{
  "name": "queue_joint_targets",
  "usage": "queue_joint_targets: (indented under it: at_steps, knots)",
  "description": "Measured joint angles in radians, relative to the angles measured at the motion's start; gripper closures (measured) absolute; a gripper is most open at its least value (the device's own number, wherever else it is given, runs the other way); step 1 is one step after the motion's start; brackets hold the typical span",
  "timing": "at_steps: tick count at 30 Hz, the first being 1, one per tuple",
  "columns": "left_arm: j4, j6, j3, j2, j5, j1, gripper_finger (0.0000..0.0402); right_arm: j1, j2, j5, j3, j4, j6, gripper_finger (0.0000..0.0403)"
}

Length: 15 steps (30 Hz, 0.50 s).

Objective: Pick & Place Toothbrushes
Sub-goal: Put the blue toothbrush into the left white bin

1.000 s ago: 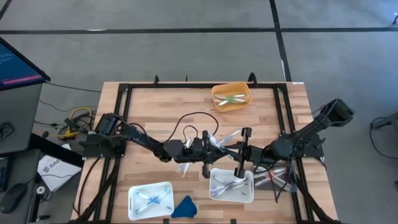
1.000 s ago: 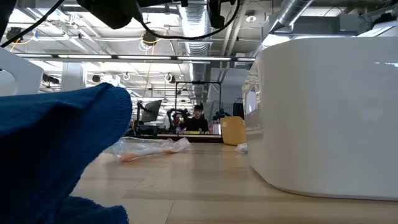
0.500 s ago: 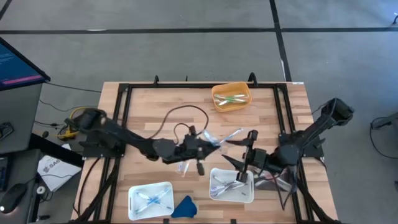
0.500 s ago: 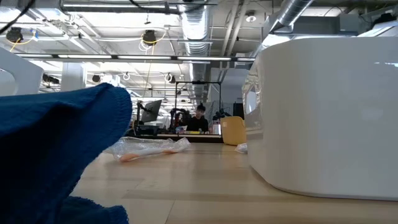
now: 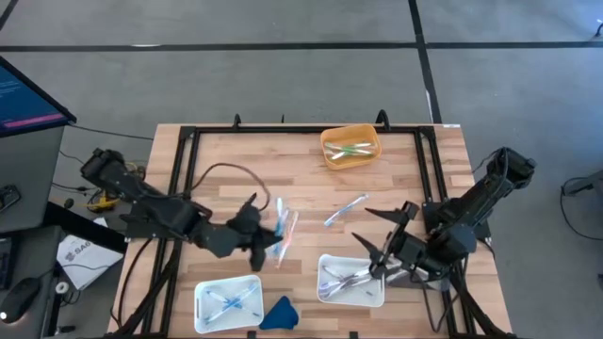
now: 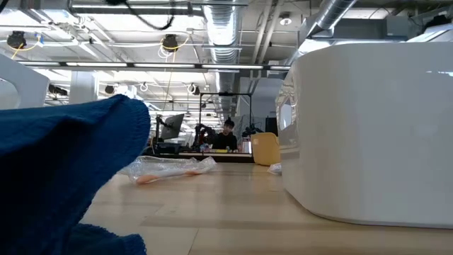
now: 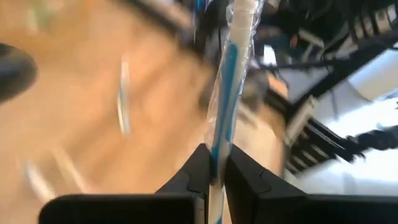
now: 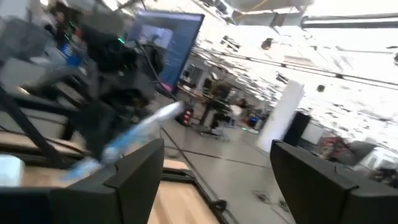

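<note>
The left fingers (image 7: 211, 177) pinch a toothbrush (image 7: 231, 87) over the counter (image 5: 245, 160). A tray (image 5: 377, 294) lies just below the spread right fingers (image 5: 375, 247).

left arm: stretched high toward worktop centre | left gripper (image 5: 267, 237): clamped shut, fingers (image 7: 198, 176) pinched together | right arm: folded at right side | right gripper (image 5: 382, 243): raised, fingers (image 8: 138, 171) spread wide

A grey floor (image 5: 283, 24) crossed by dark lines surrounds the wooden table (image 5: 236, 155), with a monitor (image 5: 28, 94) at the far left. Beyond the table, ducts (image 6: 226, 28) and lamps (image 6: 170, 42) hang from the ceiling, and a person (image 6: 226, 134) sits far back.
</note>
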Motion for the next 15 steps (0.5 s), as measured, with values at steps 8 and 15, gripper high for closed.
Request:
queue_joint_targets:
  at_steps: [8, 15]
  knots:
    - [-0.299, -0.536, 0.000, -0.009, 0.245, -0.117, 0.0384, -0.011, 0.000, 0.024, 0.000, 0.007, -0.019, 0.0117]
    - [-0.479, -0.793, -0.001, 0.074, 0.437, -0.209, 0.0384, -0.016, 0.000, 0.025, 0.000, 0.006, -0.016, 0.0117]
